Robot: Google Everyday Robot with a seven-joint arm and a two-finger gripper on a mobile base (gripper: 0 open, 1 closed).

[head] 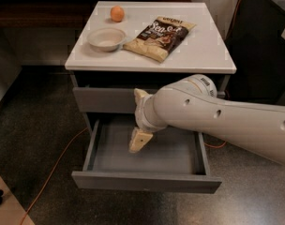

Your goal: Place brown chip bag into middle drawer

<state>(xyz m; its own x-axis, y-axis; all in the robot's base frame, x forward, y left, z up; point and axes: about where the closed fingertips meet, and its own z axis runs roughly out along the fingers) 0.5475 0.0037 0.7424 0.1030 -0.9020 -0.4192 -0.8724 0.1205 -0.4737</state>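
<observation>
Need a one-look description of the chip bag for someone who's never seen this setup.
Find the white top of the grey drawer cabinet; three things lie on it. The brown chip bag is the flat one right of the white bowl and orange, dark brown with white lettering and tan ends. The gripper hangs empty over the open middle drawer below.

Tabletop (208,50) brown chip bag (160,37); tool (138,120) over middle drawer (147,182)

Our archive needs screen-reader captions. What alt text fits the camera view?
A white robot arm's gripper, jaws open and empty, hangs over an open drawer, while the brown chip bag lies on the cabinet top beside a white bowl and an orange.
</observation>
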